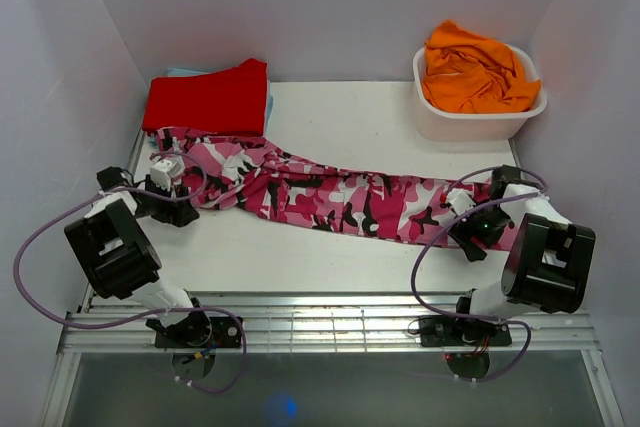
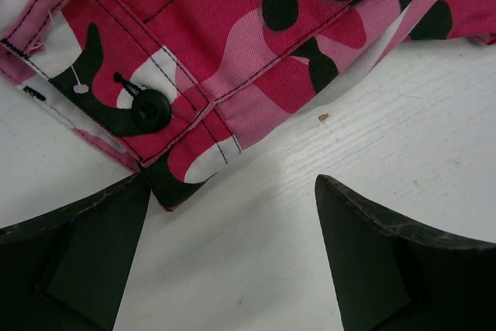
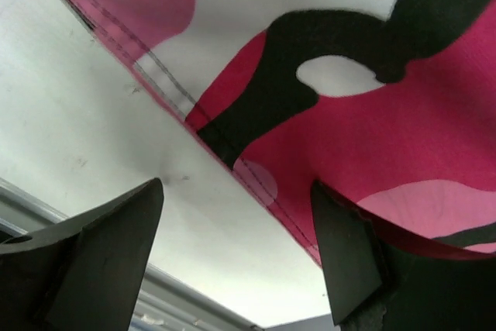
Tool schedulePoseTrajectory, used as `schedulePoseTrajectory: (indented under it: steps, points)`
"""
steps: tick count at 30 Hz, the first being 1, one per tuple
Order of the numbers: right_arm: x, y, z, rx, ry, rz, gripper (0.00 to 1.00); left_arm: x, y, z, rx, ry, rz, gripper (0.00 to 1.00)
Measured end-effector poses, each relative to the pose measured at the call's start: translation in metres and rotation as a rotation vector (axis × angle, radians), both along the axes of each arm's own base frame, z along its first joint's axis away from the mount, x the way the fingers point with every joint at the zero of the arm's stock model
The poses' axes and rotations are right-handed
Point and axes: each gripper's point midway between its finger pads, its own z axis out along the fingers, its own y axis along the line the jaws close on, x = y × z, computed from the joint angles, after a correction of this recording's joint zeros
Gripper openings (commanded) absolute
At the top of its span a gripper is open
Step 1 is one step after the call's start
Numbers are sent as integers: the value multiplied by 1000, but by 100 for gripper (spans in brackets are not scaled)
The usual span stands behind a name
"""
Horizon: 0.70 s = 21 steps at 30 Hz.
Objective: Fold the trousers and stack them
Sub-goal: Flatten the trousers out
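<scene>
From above we see the trousers (image 1: 340,197) stretched across the table (image 1: 350,117), their right end partly hidden by the right hand (image 1: 468,219). The bin (image 1: 470,119) holds an orange garment (image 1: 475,72). Left wrist — the left hand (image 2: 232,269) gapes empty beside the buttoned waistband (image 2: 155,125). Right wrist — that hand is spread wide at the hem (image 3: 232,164), with the fabric cut off by the frame.

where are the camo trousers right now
In the top view the trousers lie stretched across the table, waist by the left pincer, hems by the right pincer.
</scene>
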Motion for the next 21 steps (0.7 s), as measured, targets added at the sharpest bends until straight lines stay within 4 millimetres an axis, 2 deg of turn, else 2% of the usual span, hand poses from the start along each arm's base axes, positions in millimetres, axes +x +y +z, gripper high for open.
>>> schedulePoseTrajectory:
  steps: [2, 5, 8, 9, 11, 12, 13, 14, 15, 17, 21]
  points:
    - [4, -4, -4, -33, -8, 20, 82, 2, -2, -5, 17, -20, -12, 97]
    - [8, -8, -6, -64, -18, 29, 79, 12, -1, -7, 46, -57, -33, 90]
    - [11, -11, -7, -88, -20, 35, 65, 19, -2, -14, 55, -64, -43, 64]
    - [10, -12, -9, -94, -13, 35, 57, 20, -1, -16, 54, -60, -39, 47]
    - [9, -14, -10, -109, -2, 33, 46, 23, -1, -14, 51, -59, -32, 30]
    - [8, -16, -11, -118, 5, 33, 30, 24, -1, -11, 52, -65, -32, 20]
    - [8, -19, -11, -132, 9, 33, 21, 25, 0, -5, 50, -68, -26, 5]
    - [8, -22, -11, -150, 10, 30, 14, 26, 1, 3, 53, -74, -22, 0]
    - [9, -25, -11, -168, 7, 31, 8, 28, 3, 13, 60, -87, -20, 0]
    - [14, -31, -10, -194, -10, 32, 8, 33, 11, 40, 76, -116, -10, 0]
    - [19, -44, -6, -222, -44, 28, 8, 43, 36, 115, 132, -201, 31, 0]
